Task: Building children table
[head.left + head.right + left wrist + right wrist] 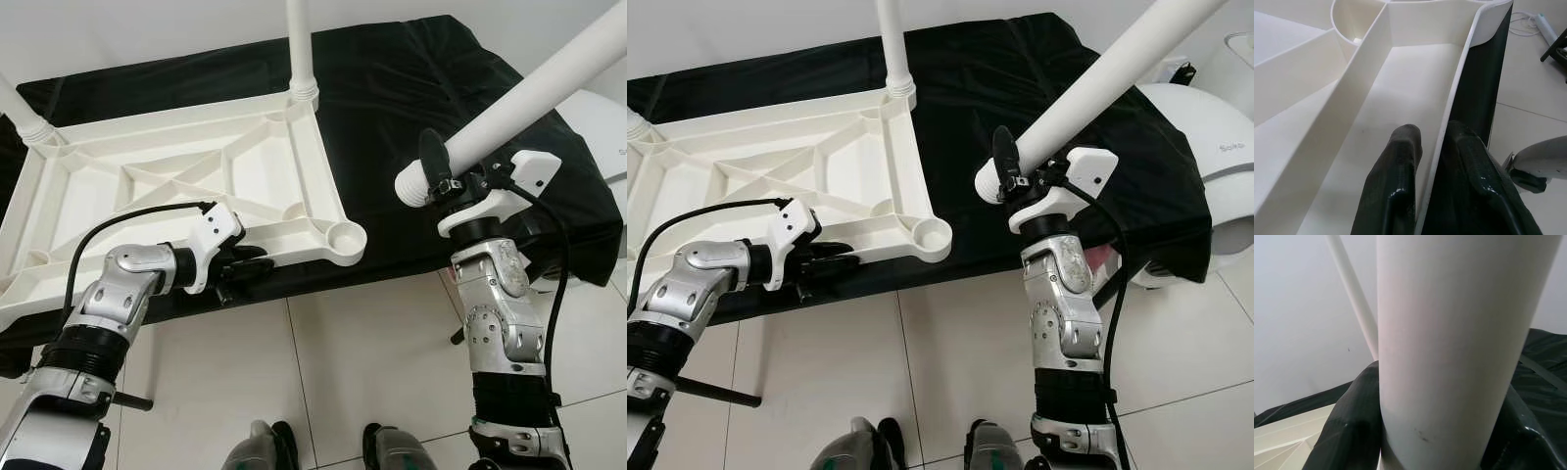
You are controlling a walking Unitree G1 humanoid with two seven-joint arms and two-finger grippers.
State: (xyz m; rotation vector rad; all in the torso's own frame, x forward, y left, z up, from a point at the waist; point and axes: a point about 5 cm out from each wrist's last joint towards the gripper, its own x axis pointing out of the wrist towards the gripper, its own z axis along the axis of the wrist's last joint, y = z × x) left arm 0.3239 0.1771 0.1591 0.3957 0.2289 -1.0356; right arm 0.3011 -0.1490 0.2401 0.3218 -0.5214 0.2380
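Note:
A white plastic table top (186, 186) lies upside down on a black-covered surface (421, 88), its ribs facing up. One white leg (301, 49) stands in the far corner socket and another (24, 116) at the far left. The near right corner socket (346, 238) holds nothing. My left gripper (247, 264) is shut on the table top's near rim (1449, 122), one finger inside and one outside. My right gripper (446, 176) is shut on a loose white table leg (529, 98), held slanted above the black cover, its threaded end (411, 186) right of the near socket.
White floor tiles (353, 352) lie in front of the covered surface. A white rounded appliance (1215, 166) stands at the right. My own feet (323, 450) stand near the bottom edge. A white wall runs behind.

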